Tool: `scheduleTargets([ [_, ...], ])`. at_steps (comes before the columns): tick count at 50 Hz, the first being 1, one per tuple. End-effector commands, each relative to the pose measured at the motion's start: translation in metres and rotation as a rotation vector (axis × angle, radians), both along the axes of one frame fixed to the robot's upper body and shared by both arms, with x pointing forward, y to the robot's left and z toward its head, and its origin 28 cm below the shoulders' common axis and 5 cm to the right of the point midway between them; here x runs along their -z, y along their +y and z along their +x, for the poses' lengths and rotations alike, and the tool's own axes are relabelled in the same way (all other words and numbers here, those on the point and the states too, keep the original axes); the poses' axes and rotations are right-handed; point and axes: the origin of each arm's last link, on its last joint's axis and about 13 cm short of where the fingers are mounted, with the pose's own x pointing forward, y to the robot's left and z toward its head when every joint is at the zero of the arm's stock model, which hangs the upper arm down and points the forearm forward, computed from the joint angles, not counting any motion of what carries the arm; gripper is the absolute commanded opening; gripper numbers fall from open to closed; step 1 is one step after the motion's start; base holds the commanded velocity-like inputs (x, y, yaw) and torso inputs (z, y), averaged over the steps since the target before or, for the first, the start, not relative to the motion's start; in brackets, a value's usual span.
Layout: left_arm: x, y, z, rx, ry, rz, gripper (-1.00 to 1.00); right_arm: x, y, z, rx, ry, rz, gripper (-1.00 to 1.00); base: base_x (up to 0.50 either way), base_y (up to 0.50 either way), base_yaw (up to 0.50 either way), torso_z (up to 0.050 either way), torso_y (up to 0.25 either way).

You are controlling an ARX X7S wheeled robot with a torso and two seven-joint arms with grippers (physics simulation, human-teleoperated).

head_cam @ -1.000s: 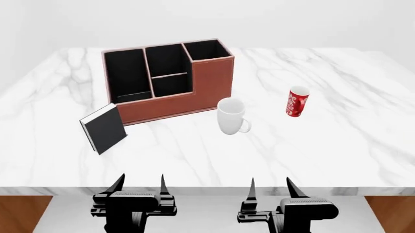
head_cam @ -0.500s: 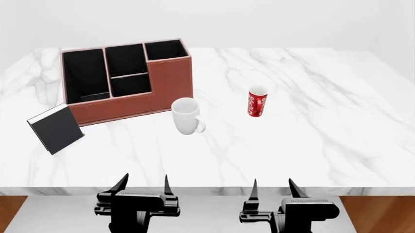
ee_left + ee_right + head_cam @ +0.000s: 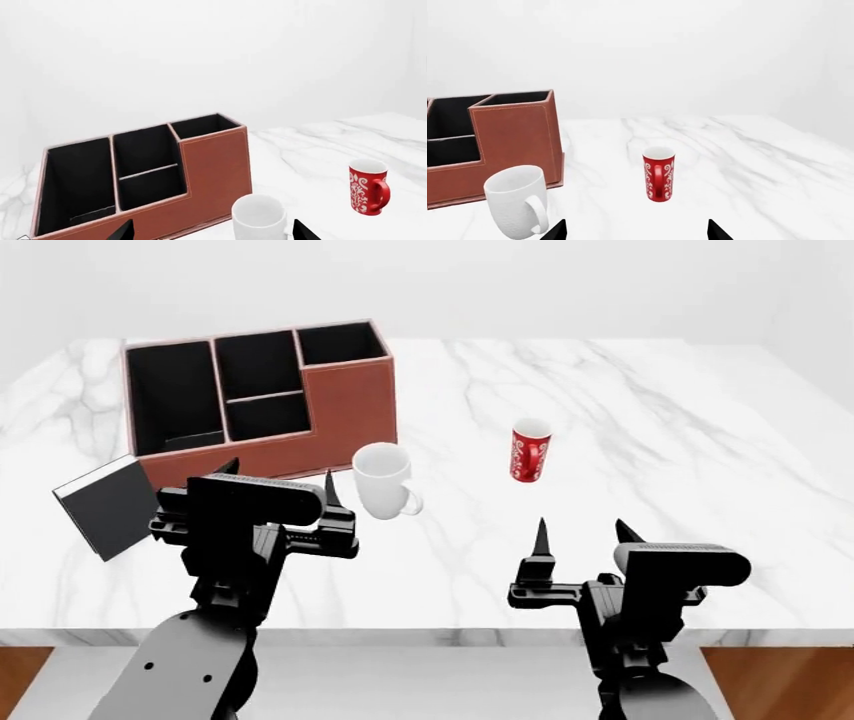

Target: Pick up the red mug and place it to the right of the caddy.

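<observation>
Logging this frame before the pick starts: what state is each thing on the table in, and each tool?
red mug: upright, free on the table, not held
white mug: upright, in front of the caddy's right end
caddy: upright, compartments open; contents unclear
black book: closed, tilted by the caddy's left front corner
left tool: open, holding nothing
right tool: open, holding nothing

You are facing a white marble-veined table (image 3: 694,440) — plain pale wall behind, brown wood floor (image 3: 781,680) showing below.
</observation>
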Motion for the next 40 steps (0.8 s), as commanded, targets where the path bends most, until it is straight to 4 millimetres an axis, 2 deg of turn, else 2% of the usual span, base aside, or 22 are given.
scheduleTargets([
  [1, -0.0203, -0.0002, 0.0013, 0.006, -0.040, 0.023, 1.00, -0.0123, -0.0006, 0.0012, -0.018, -0.027, -0.003, 1.00, 0.50, 0.00, 0.00, 0.000, 0.000],
  [40, -0.0161, 0.0037, 0.0016, -0.011, -0.057, 0.024, 1.00, -0.0081, 0.0011, 0.0016, -0.041, -0.027, 0.000, 1.00, 0.50, 0.00, 0.00, 0.000, 0.001],
])
